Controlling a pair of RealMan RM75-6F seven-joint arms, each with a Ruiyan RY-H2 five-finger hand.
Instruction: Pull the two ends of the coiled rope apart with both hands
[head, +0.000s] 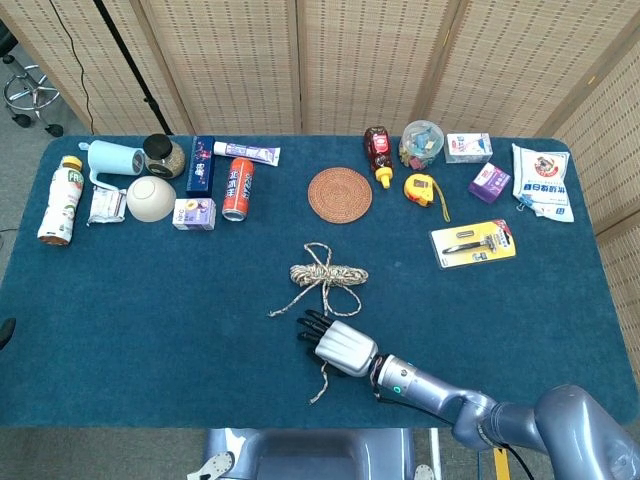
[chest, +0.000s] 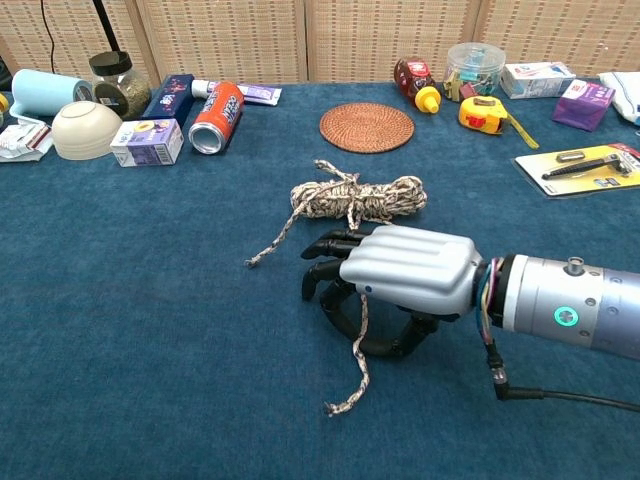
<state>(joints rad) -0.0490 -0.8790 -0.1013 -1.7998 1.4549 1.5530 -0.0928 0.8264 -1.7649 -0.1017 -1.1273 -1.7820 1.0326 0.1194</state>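
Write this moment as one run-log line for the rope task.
phase: first grasp | right hand: fingers curled around near rope end | left hand: barely in view at the left edge | coiled rope: on table, far end free
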